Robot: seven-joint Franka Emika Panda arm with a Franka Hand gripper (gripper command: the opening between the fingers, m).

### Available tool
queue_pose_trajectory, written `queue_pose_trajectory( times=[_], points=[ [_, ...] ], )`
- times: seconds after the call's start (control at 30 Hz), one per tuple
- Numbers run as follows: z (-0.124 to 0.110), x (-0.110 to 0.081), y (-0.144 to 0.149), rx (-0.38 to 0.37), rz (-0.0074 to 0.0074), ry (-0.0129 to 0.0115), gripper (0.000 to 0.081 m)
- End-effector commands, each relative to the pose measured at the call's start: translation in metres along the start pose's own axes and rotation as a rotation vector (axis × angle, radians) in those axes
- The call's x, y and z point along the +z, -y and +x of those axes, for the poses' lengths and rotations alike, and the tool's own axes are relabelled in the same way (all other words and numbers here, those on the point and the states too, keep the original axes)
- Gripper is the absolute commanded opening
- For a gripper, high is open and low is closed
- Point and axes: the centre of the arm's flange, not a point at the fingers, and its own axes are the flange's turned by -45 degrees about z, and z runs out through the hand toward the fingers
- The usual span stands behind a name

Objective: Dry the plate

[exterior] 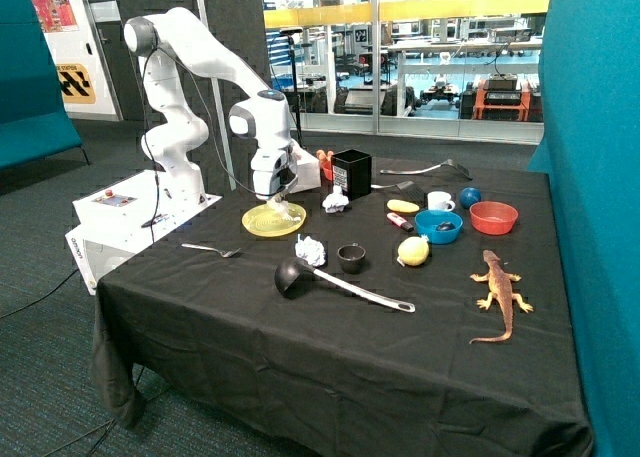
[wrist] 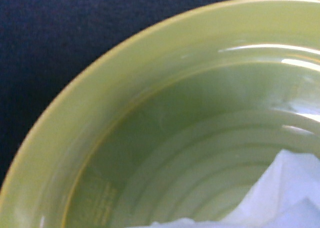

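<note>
Gripper [exterior: 277, 199] down on plate [exterior: 262, 223] with white tissue [wrist: 280, 198]; can't tell jaw state. Best to wipe slow circles, light pressure.

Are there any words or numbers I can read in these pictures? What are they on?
None can be read.
Plate: faint raised lettering near its rim, too blurred.
Yellow and black sign on the back wall: too small.
Red poster above it: too small.
The gripper is down at the plate, with a white tissue.
</note>
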Motion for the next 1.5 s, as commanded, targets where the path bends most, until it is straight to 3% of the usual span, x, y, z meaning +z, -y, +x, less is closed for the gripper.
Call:
queue_pose_trajectory(
  times=[0.0, 0.3, 0.63, 1.47],
  points=[
    [-0.006, -0.011, -0.014, 0.017, 0.0048, -0.0032, 0.0000],
    [0.004, -0.012, -0.024, 0.031, 0.0048, -0.0031, 0.0000],
    [0.019, -0.035, -0.034, 0.021, 0.0048, -0.0032, 0.0000],
    [0.010, -0.025, -0.034, 0.027, 0.0048, -0.0031, 0.0000]
  ],
)
